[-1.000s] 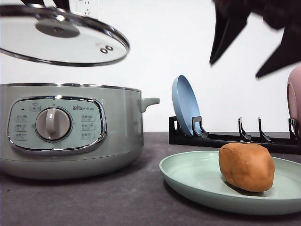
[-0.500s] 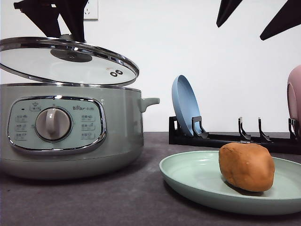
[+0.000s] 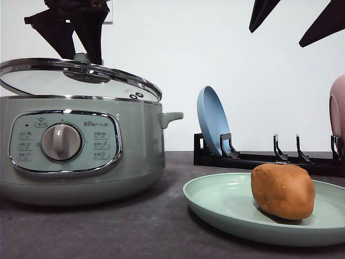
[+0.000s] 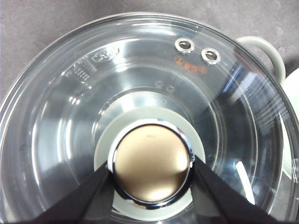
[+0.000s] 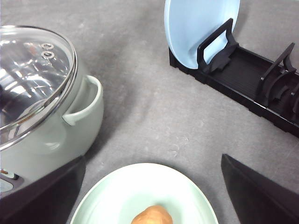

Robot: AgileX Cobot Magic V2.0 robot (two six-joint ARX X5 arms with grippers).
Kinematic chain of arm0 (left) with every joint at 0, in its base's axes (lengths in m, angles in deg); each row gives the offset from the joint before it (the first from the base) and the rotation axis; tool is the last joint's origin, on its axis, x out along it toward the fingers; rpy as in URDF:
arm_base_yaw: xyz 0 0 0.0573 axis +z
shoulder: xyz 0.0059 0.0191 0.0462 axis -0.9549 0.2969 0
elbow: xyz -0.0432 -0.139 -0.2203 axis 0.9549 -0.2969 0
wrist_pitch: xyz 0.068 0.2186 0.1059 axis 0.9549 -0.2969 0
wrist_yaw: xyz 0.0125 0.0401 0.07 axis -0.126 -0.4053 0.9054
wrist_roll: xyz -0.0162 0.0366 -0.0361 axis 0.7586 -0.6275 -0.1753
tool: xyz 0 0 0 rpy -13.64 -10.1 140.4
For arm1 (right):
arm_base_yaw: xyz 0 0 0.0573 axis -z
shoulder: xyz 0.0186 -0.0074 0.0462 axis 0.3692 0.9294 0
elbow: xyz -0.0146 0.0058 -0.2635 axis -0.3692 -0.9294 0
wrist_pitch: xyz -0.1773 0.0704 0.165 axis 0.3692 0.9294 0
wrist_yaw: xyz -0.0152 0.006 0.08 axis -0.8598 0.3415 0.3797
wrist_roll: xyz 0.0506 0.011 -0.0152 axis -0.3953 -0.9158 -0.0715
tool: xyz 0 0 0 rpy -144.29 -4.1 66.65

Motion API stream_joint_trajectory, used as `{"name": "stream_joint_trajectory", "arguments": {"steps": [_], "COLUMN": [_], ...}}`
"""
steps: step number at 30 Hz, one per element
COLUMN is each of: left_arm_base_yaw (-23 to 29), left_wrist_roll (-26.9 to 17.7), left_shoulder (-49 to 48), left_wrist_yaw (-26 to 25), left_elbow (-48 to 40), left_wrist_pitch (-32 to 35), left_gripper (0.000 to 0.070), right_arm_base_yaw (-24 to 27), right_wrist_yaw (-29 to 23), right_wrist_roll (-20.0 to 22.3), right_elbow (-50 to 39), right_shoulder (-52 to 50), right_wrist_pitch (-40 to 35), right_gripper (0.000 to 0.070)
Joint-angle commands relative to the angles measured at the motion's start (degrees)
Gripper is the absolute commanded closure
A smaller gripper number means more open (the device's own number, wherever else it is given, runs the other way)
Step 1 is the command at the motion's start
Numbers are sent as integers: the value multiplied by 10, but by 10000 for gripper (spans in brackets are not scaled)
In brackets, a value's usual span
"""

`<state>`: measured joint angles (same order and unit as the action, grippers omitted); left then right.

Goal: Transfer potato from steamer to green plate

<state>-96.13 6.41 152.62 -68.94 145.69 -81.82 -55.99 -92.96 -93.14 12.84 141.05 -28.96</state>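
Front view: potato (image 3: 283, 191) on green plate (image 3: 226, 208), left tool (image 3: 81, 51) clamped on lid knob (image 4: 152, 165), right tool (image 3: 296, 21) spread wide.

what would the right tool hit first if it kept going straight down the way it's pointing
Most likely the green plate, near the potato: the open right tool points down at them from high above, nothing between. Exact landing spot is unclear.

A round pale blue plate (image 3: 212, 121) stands upright on its edge in a long black plastic dish rack (image 3: 269, 157) at the back of a dark grey, matte table top (image 3: 135, 226). The rack's other upright dividers nearby hold nothing. At the far right end of the rack, the curved edge of a pink plate (image 3: 338, 116) stands upright. Behind everything is a plain white wall (image 3: 215, 54).
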Motion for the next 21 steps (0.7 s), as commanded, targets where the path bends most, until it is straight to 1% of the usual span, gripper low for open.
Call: {"name": "stream_joint_trajectory", "arguments": {"steps": [1,15,21], "left_arm_base_yaw": [-3,-3,-3], "left_wrist_roll": [-6,-7,-10], "left_shoulder": [12,40,46], "left_wrist_yaw": [-2,-2,5], "left_elbow": [17,17,17], "left_wrist_pitch": [18,15,-1], "left_gripper": [700,700,700], "right_arm_base_yaw": [-3,-3,-3], "right_wrist_yaw": [-2,-2,-2], "right_wrist_roll": [4,5,6], "right_elbow": [9,9,9], "right_shoulder": [4,4,4], "right_wrist_pitch": [-2,5,5], "right_gripper": [111,111,111]}}
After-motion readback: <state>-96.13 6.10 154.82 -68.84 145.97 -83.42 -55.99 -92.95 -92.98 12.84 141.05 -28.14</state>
